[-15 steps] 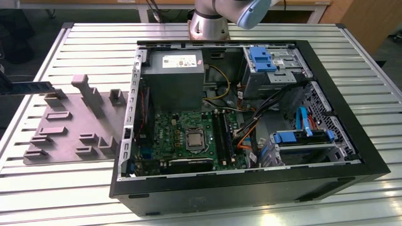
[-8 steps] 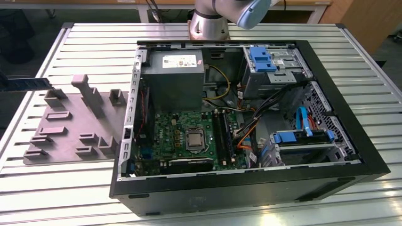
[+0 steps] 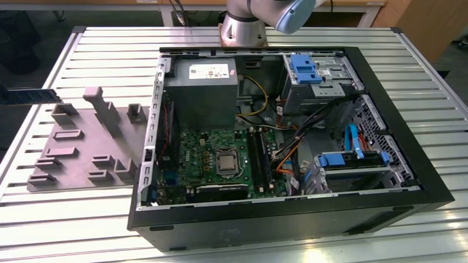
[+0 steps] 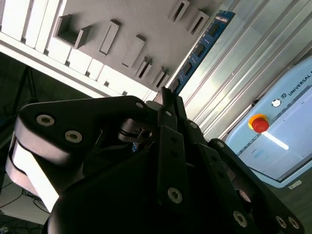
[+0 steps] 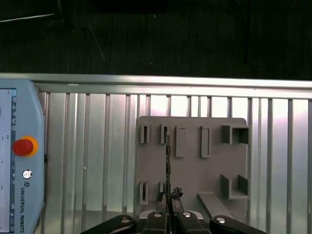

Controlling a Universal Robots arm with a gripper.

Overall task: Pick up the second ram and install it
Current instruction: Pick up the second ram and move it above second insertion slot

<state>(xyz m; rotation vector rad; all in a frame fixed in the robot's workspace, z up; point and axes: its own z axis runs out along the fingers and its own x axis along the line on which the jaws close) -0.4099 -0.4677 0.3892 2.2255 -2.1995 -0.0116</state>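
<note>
Slatted aluminium table (image 5: pixel 97 146) lay beyond your gripper (image 5: pixel 168 199), whose fingers were clamped together on the middle of the second ram (image 5: pixel 167 156). You held the strip edge-on, running straight out past the fingertips, with the grey holder plate (image 5: pixel 214 161) farther beyond them. Off to one side of the fingers lay a pale blue teach pendant (image 5: pixel 31 170). Your open computer case (image 3: pixel 292 137) sat well apart from the held strip.
</note>
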